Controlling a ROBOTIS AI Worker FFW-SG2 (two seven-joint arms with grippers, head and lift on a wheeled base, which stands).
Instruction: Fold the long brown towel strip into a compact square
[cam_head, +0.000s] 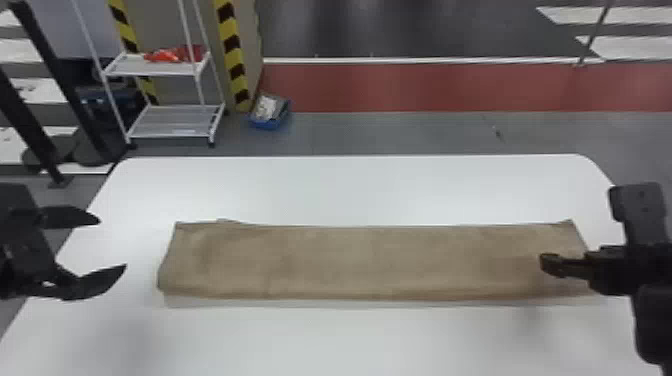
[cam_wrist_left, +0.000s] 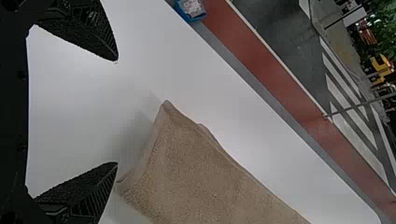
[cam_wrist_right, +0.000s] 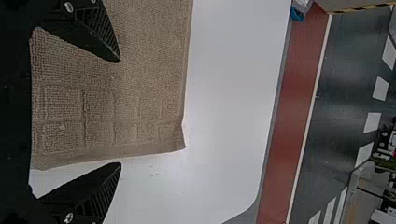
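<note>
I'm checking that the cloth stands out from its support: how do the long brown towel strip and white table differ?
The long brown towel strip is nubbly; the smooth white table looks plain. The towel is narrow with square corners, the table far broader with rounded far corners. The towel is darker than the table. Both lie flat.
</note>
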